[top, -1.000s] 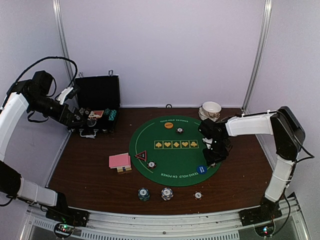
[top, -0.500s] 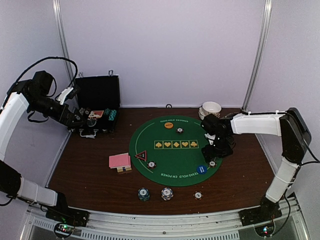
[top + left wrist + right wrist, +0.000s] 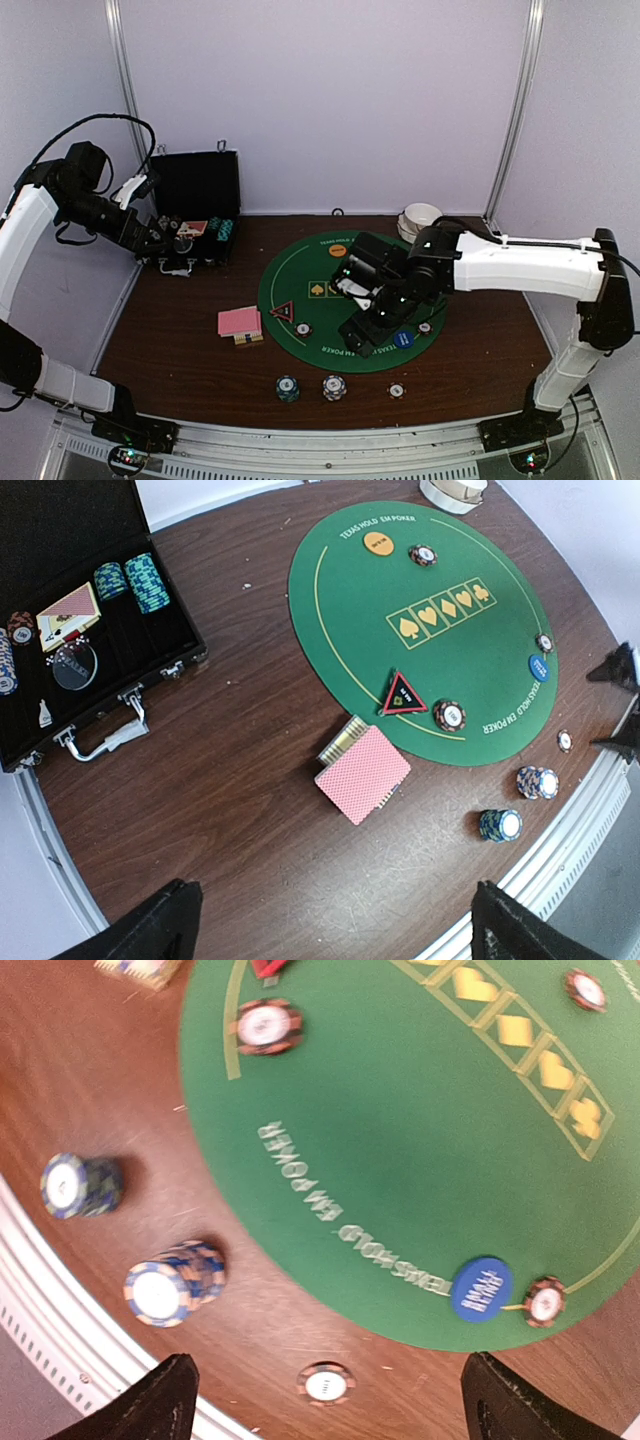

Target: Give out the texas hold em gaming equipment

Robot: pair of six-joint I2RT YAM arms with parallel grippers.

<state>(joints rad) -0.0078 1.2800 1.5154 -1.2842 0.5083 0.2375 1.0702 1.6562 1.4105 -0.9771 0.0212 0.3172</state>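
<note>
Right gripper (image 3: 325, 1365): hangs over the near part of the round green felt mat (image 3: 345, 620), fingers spread wide, nothing between them.

Directly under its camera, on the near right edge of the mat: a blue disc button (image 3: 481, 1289), with a small stripe-edged poker chip (image 3: 544, 1301) just beside it on the right.

Nearer, off the mat, on the brown wooden table (image 3: 180, 340): a lone chip (image 3: 325, 1384), then to its left a pale stack of chips (image 3: 165, 1285) and a darker stack of chips (image 3: 75, 1185), in a row along the near edge.

On the near left part of the mat: a second mat chip (image 3: 265, 1026), just beside the red-black triangle marker (image 3: 403, 693).

Left of the marker, off the mat: the pack of pink-backed playing cards (image 3: 362, 773), flat on the wood, face down.

On the far part of the mat: an orange disc button (image 3: 378, 544), with a far chip (image 3: 423, 554) just right of it.

Beyond the far right of the mat: stacked white bowls (image 3: 421, 217).

Left gripper (image 3: 332, 887): held high at the far left, fingers also wide apart, empty. Close to it stands the open black hard case (image 3: 170, 660), with teal chip stacks (image 3: 135, 580) inside.
</note>
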